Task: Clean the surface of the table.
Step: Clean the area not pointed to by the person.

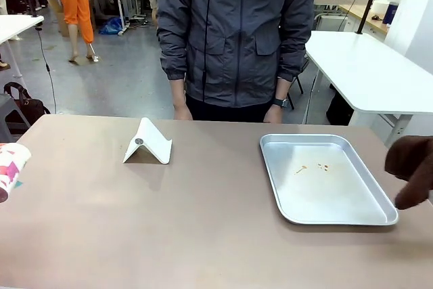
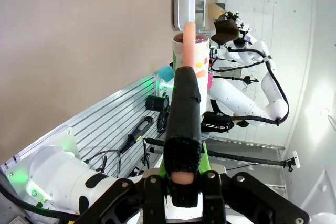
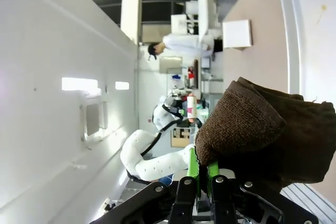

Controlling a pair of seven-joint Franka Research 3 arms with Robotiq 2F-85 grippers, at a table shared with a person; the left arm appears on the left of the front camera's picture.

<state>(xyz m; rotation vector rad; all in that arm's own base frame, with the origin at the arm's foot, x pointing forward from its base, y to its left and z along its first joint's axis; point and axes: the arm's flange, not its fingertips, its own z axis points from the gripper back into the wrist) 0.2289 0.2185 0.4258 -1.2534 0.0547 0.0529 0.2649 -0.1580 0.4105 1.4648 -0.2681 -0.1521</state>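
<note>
Table (image 1: 169, 235) – taupe top spans whole foreground, person (image 1: 237, 32) standing at far edge. On it: white folded stand (image 1: 149, 143) left of centre, silver tray (image 1: 338, 197) right, few orange specks inside. Right gripper (image 3: 203, 169) clenched on brown cloth (image 3: 273, 129), at right edge beside tray. Left gripper (image 2: 184, 163) clamped on black-wrapped pink rod (image 2: 187, 103) – patterned cup (image 1: 10, 167) at left edge.

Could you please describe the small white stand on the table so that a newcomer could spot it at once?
Start at the brownish table with a person standing at its far side. Left of the silver tray, apart from it, sits a white stand. It is folded like a tent, with a dark dot on its slope, while the tray lies flat.
</note>
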